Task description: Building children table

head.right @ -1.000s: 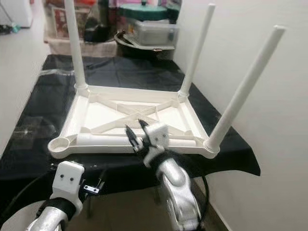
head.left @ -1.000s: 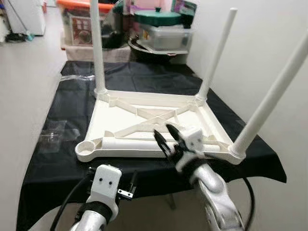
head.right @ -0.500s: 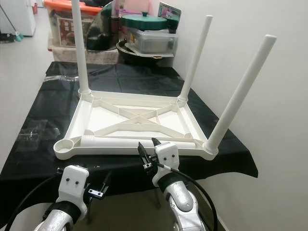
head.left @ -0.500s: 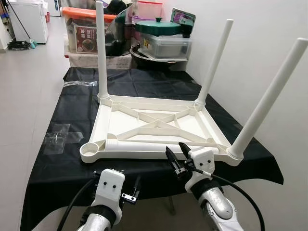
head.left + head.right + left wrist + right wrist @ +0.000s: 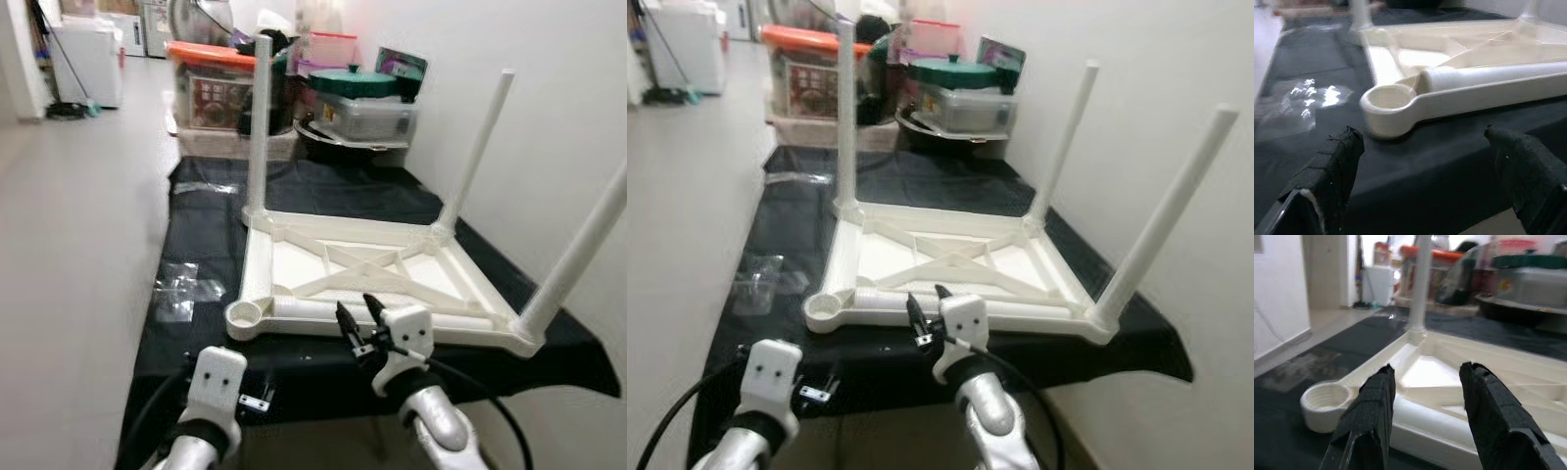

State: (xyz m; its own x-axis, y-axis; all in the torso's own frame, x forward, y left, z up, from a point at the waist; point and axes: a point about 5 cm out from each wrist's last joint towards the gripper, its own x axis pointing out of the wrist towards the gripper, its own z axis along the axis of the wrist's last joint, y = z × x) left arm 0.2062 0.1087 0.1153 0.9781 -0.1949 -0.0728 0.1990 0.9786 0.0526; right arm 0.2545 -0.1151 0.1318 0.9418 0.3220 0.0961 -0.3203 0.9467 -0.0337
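A white children's table top (image 5: 294, 262) lies upside down on a black-covered table (image 5: 201, 211). Three white legs stand up from its corners: far left (image 5: 260, 127), far right (image 5: 477, 147) and near right (image 5: 583, 245). The near left corner socket (image 5: 1388, 98) has nothing in it. A loose white leg (image 5: 1493, 78) lies inside the frame beside that socket. My right gripper (image 5: 360, 321) is open and empty, just before the frame's near edge. My left gripper (image 5: 1425, 166) is open and empty, lower down, off the table's front edge and facing the socket.
A crumpled clear plastic bag (image 5: 181, 289) lies on the cloth left of the table top. Storage bins and a lidded green pot (image 5: 362, 98) crowd the far end. A white wall (image 5: 549, 88) runs along the right; open floor (image 5: 78, 225) lies to the left.
The camera has shifted, so the whole scene sits further right. Over the second, my right gripper drew back from above the frame to its near edge, still open. The left gripper stays low.
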